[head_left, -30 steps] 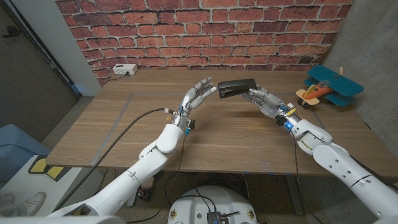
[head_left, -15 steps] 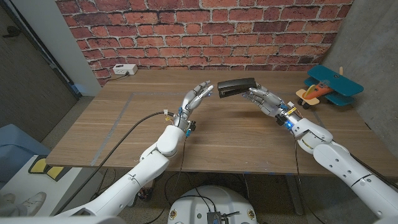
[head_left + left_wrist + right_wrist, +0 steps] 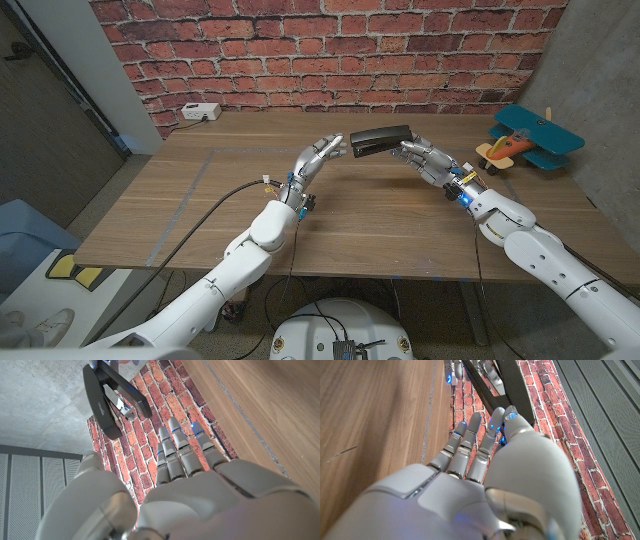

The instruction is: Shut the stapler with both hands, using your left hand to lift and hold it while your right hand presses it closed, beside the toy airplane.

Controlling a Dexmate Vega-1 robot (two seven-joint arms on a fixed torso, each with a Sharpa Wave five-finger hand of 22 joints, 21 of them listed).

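The black stapler (image 3: 381,141) hangs above the far middle of the table, its two arms slightly parted in the left wrist view (image 3: 107,397). My right hand (image 3: 427,160) pinches its right end between thumb and fingertips (image 3: 512,416). My left hand (image 3: 318,157) reaches toward the stapler's left end with straight fingers (image 3: 182,450) and stays a small gap short of it, holding nothing. The toy airplane (image 3: 528,139), blue with an orange body, stands at the table's far right.
A white power box (image 3: 201,112) sits at the table's back left by the brick wall. A black cable (image 3: 215,190) runs over the left half of the table to my left wrist. A grey wall stands close behind the airplane.
My left hand's fingers have drawn together and dropped slightly, still ending a little short of the stapler's left end. The right hand and stapler have barely moved.
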